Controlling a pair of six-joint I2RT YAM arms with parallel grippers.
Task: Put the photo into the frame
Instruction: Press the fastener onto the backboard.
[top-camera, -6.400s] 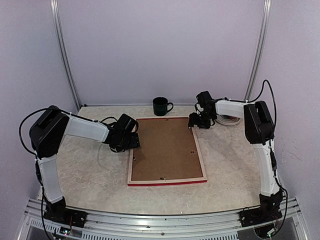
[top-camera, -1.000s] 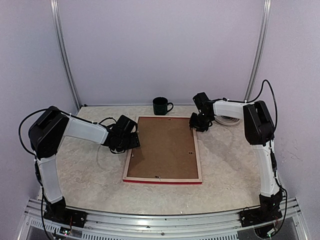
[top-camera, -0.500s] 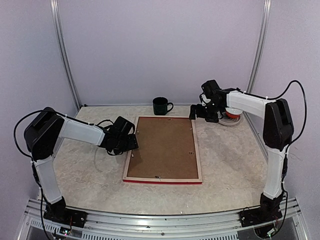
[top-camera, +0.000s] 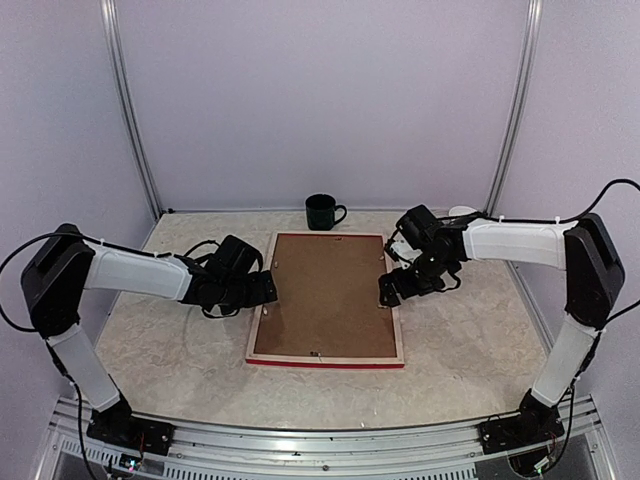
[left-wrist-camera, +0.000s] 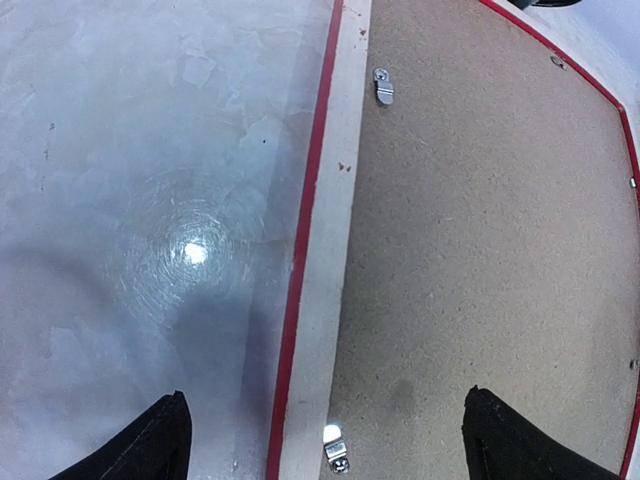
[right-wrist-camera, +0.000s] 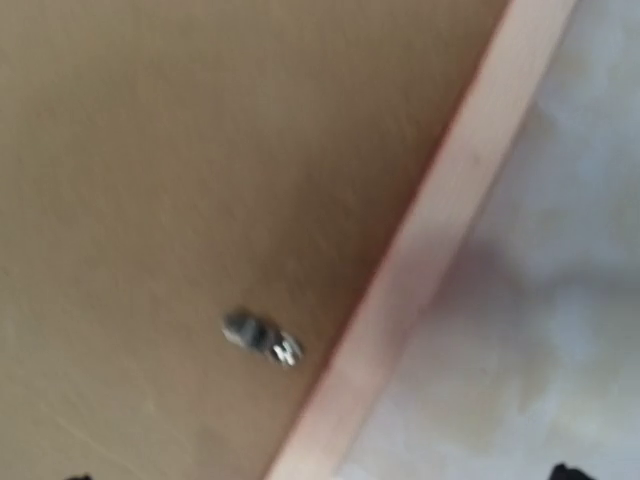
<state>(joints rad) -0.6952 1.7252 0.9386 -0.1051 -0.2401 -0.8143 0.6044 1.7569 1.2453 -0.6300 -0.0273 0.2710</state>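
Observation:
The frame (top-camera: 325, 358) lies face down in the middle of the table, pale wood back up, red edge toward me. The brown backing board (top-camera: 325, 295) sits in it. The photo is hidden. My left gripper (top-camera: 263, 289) is low at the frame's left rail. In the left wrist view the left gripper (left-wrist-camera: 322, 400) is open, its fingertips (left-wrist-camera: 165, 440) straddling the rail (left-wrist-camera: 335, 240) with nothing held. My right gripper (top-camera: 390, 291) hangs over the right rail. The blurred right wrist view shows the right gripper (right-wrist-camera: 320, 474) open over the rail (right-wrist-camera: 440, 230) and a metal clip (right-wrist-camera: 262, 338).
A dark mug (top-camera: 321, 212) stands behind the frame's far edge. A white round object (top-camera: 460, 212) shows behind the right arm near the back right corner. Metal clips (left-wrist-camera: 383, 86) sit along the backing board's left side. The enclosure walls close in on three sides.
My right arm has swung from the frame's far right corner down to the middle of its right rail, jaws now wide. My left gripper has opened wider. The frame has shifted slightly left and turned a little.

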